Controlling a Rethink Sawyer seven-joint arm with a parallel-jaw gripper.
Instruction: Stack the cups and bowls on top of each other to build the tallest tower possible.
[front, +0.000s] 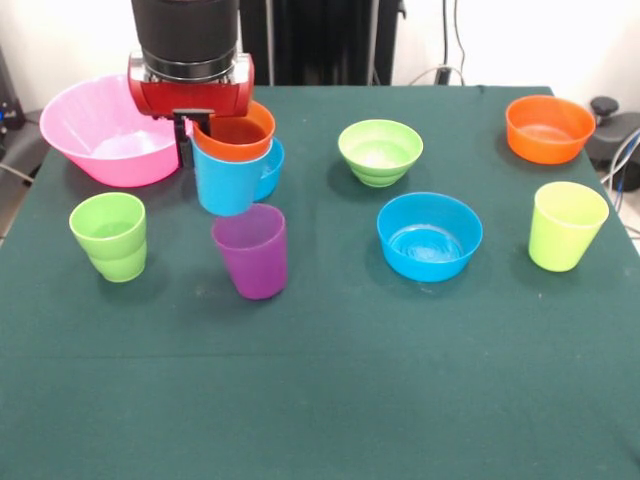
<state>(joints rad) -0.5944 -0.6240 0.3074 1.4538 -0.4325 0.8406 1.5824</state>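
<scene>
Table cover (330, 400) matt green cloth; pink bowl (100, 130) glossy translucent plastic; purple cup (250, 250) smooth plastic

free: table front (320, 400) | blocked: purple cup (250, 250) just beside stepped green cup (109, 236)

Purple cup (250, 250), pink bowl (100, 135)

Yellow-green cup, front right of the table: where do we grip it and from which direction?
Come from straight above and pinch the rim wall of the yellow-green cup, one finger inside, one outside. It stands upright, mouth open, and tapers downward, so the rim is widest and exposed. Nothing crowds it; the orange bowl and blue bowl sit clear of it.
</scene>
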